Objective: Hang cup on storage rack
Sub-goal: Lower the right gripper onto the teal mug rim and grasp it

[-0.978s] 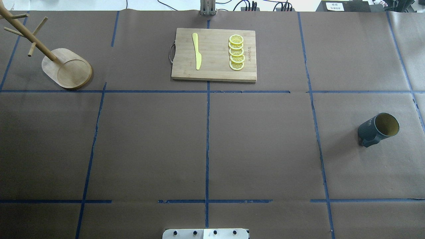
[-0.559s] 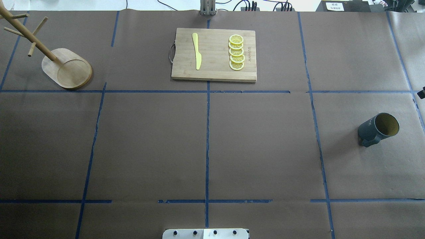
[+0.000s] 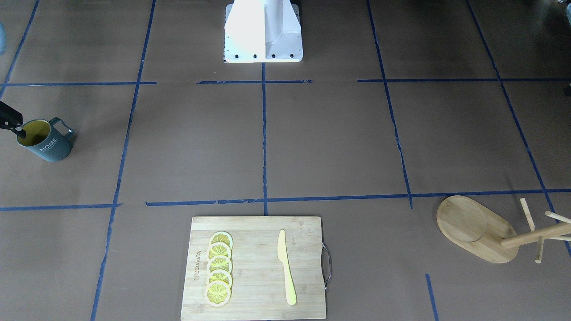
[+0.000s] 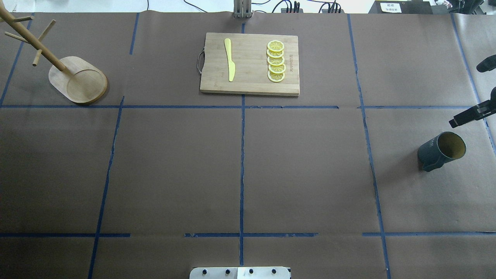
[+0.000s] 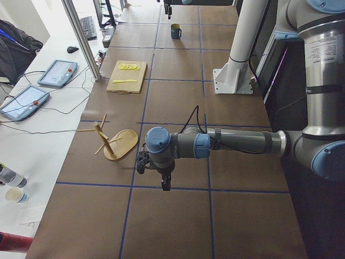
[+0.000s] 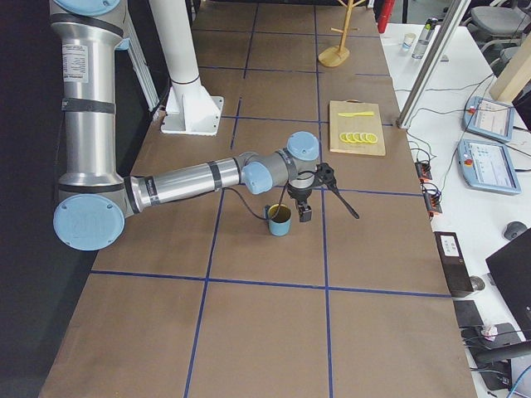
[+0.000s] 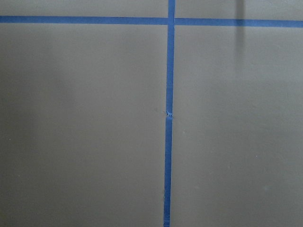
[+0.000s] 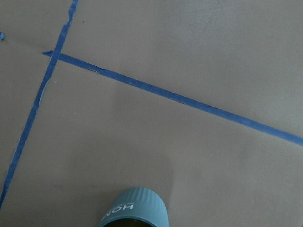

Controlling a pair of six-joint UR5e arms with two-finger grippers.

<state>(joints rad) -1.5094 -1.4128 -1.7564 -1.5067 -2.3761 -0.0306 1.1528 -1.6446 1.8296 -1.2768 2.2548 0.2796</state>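
The cup (image 4: 441,150), dark teal-grey with white "HOME" lettering and a yellow inside, stands upright at the table's right side. It also shows in the front-facing view (image 3: 44,140) and at the bottom of the right wrist view (image 8: 134,208). My right gripper (image 4: 465,97) is open, above and just behind the cup, touching nothing. The storage rack (image 4: 79,79), a light wooden mug tree, stands at the far left with bare pegs. My left gripper (image 5: 153,172) shows only in the exterior left view, near the rack (image 5: 119,145); it is open.
A bamboo cutting board (image 4: 250,64) with several lemon slices (image 4: 276,61) and a yellow knife (image 4: 230,60) lies at the back centre. The robot's white base (image 3: 263,31) stands at the near edge. Blue tape lines cross the brown table cover.
My right gripper has come into the overhead view from the right edge and now sits close behind the cup. The cup and rack have not moved.
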